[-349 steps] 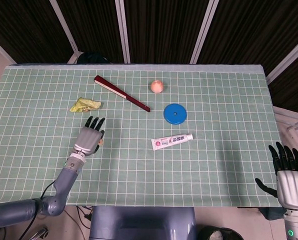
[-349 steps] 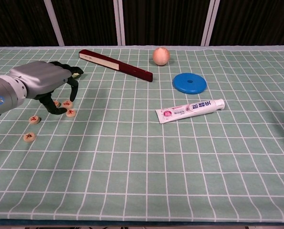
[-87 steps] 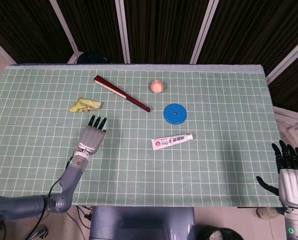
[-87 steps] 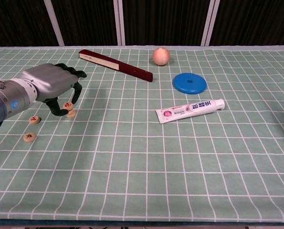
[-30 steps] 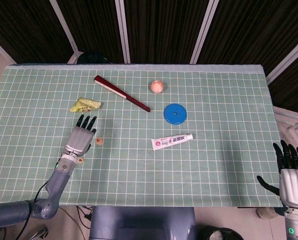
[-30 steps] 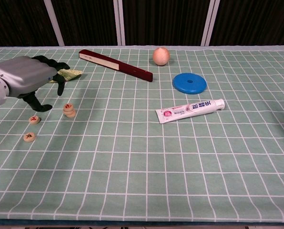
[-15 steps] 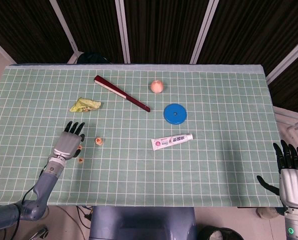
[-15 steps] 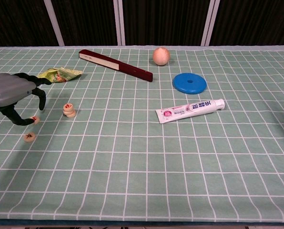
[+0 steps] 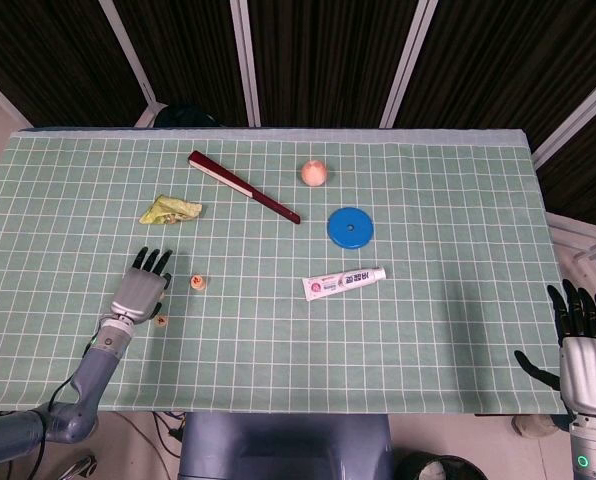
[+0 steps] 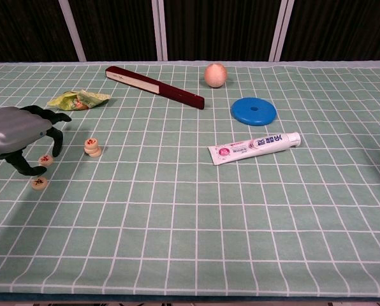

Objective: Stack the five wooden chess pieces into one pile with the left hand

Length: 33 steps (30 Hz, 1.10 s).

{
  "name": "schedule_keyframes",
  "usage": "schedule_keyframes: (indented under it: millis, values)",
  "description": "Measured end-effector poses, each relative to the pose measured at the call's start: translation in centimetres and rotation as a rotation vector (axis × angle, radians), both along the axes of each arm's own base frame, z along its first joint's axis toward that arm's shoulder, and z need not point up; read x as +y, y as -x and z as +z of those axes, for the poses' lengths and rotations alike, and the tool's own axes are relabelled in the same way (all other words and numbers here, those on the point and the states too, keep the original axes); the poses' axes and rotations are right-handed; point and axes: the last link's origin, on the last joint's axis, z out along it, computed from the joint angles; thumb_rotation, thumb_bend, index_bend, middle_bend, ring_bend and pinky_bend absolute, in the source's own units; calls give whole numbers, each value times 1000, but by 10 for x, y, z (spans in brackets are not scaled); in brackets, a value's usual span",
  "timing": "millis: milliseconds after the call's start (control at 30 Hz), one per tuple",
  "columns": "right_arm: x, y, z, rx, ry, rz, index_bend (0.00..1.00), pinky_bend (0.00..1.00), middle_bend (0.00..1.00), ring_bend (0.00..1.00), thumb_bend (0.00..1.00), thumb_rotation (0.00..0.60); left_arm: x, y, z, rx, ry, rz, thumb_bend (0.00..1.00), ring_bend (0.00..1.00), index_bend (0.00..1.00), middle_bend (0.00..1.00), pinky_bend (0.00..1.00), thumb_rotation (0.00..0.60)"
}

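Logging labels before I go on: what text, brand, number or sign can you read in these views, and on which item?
Toothpaste tube: pink and blue print, too blurred to read.
Loose chess pieces and the small pile: a red character on each top, too small to read.
Yellow-green wrapper: no print can be made out.
Nothing else shows text.
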Motion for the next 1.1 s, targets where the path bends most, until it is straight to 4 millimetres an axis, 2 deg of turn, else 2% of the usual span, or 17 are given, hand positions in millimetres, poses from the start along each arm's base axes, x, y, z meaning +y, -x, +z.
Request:
schedule_keyframes:
  millis: [367, 1100]
  values:
    - [0, 0, 1, 0, 8, 1, 49, 0, 13, 0, 232, 600, 2, 8, 3, 39, -19, 23, 281, 0, 467, 0, 0, 600]
    - [-1, 0, 1, -2, 10, -4, 49, 0, 13, 0, 232, 600, 3, -1, -5, 51, -16, -2, 282, 0, 453, 0, 0, 600]
